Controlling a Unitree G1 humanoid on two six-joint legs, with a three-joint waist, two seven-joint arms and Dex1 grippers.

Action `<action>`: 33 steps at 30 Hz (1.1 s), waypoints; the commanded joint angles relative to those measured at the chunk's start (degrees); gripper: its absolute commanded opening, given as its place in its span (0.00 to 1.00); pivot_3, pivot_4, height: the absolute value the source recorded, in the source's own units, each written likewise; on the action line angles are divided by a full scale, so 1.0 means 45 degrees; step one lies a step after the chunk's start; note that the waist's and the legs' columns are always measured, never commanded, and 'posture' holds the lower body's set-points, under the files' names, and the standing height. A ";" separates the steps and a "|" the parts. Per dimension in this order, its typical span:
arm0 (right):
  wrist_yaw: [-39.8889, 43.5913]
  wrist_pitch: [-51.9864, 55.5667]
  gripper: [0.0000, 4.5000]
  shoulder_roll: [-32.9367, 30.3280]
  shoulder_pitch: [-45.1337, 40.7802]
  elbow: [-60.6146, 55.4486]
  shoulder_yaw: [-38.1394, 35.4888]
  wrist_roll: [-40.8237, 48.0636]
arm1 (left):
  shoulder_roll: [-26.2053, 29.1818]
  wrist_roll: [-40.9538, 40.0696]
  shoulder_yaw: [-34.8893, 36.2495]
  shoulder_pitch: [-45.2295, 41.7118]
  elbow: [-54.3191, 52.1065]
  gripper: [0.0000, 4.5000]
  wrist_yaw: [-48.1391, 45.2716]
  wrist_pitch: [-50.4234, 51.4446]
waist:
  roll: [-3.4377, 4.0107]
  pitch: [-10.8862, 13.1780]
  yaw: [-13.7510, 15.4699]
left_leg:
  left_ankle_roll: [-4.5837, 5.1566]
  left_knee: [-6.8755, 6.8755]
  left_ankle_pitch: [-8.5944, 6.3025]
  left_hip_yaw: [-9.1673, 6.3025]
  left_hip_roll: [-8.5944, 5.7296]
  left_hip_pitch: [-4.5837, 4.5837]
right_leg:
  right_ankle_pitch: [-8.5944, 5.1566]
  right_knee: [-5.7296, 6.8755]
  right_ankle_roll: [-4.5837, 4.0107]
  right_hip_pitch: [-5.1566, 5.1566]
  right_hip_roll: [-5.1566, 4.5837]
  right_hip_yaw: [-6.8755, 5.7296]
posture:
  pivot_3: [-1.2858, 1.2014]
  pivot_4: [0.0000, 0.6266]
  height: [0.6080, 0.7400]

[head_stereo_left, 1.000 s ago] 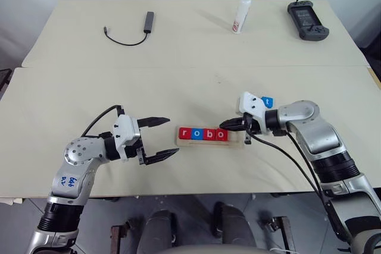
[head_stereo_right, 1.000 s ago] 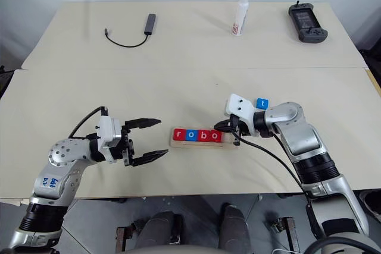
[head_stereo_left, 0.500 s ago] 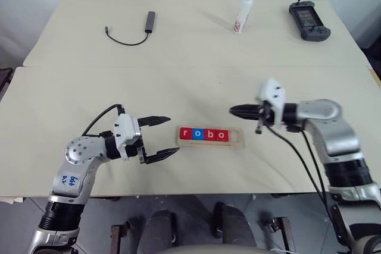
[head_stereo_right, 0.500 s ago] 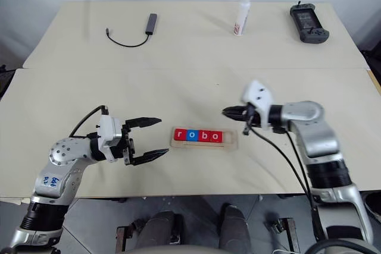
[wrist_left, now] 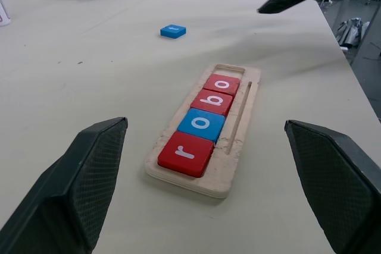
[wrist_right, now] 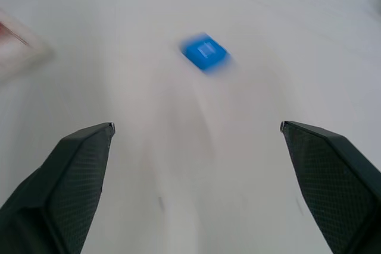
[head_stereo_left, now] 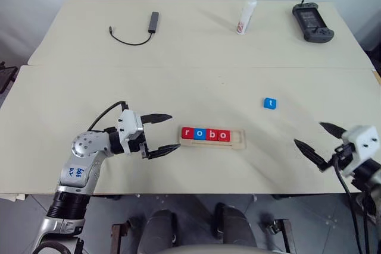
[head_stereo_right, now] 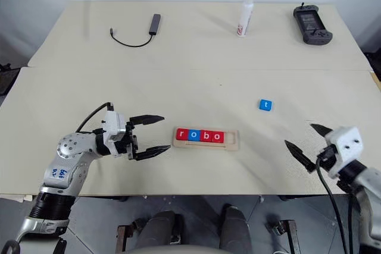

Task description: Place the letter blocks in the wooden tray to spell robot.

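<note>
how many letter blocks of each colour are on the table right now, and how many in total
red letter blocks: 3, r, b and o, all in the wooden tray
blue letter blocks: 2, o in the tray, t loose on the table
total: 5

Red, blue letter blocks [head_stereo_left: 205, 134], pale tray [head_stereo_left: 238, 142]

Cream table [head_stereo_left: 196, 69], wooden tray [head_stereo_left: 212, 137], blue t block [head_stereo_left: 270, 103], cable [head_stereo_left: 134, 33], bottle [head_stereo_left: 244, 15], perhaps a controller [head_stereo_left: 312, 21]
</note>
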 commanded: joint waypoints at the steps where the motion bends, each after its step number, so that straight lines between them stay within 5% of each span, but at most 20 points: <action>1: -0.0233 -0.0095 1.00 0.0252 0.0411 -0.0504 -0.0320 0.0649 | -0.0129 0.0017 0.0008 -0.0317 0.0010 1.00 -0.0146 -0.0298 | 0.0000 0.0000 -0.0060 | 0.0000 0.0000 0.0000 0.0004 0.0002 0.0005 | 0.0000 0.0001 0.0000 0.0000 0.0002 0.0006 | 0.52 0.24 1.00; 6: -0.1382 0.0316 1.00 0.0516 -0.0796 -0.0737 0.0653 0.0510 | -0.0291 0.0047 0.0002 -0.0528 0.0057 1.00 -0.0068 -0.0330 | 0.0006 -0.0003 -0.0285 | -0.0003 0.0000 0.0002 0.0009 0.0005 0.0022 | 0.0000 0.0015 0.0000 0.0002 0.0004 0.0024 | 0.52 0.24 1.00; 13: -0.3433 0.3944 1.00 0.0173 -0.3864 -0.0396 0.2110 0.0328 | -0.0259 0.0099 0.0104 -0.0340 -0.0198 1.00 0.0069 -0.0339 | 0.0011 -0.0006 -0.0254 | -0.0004 0.0005 0.0003 0.0006 0.0007 0.0014 | -0.0001 0.0023 -0.0002 -0.0005 0.0004 0.0026 | 0.52 0.24 1.00; 23: -0.6777 0.7705 1.00 0.2093 -0.7880 0.0827 0.3871 -0.0063 | 0.0023 -0.0083 0.0383 0.0378 -0.1284 1.00 0.0506 0.0256 | 0.0014 -0.0008 -0.0314 | -0.0004 0.0007 0.0003 -0.0008 0.0006 -0.0018 | -0.0001 0.0016 -0.0002 -0.0019 0.0003 0.0005 | 0.52 0.24 1.00; 33: -0.9768 0.8483 1.00 0.3656 -0.8349 0.1271 0.4347 -0.1486 | 0.0290 -0.0180 0.0712 0.1115 -0.2140 1.00 0.0812 0.0587 | 0.0017 -0.0011 -0.0310 | -0.0006 -0.0006 0.0003 -0.0010 0.0005 -0.0027 | -0.0001 0.0014 -0.0003 -0.0029 0.0003 0.0001 | 0.52 0.24 1.00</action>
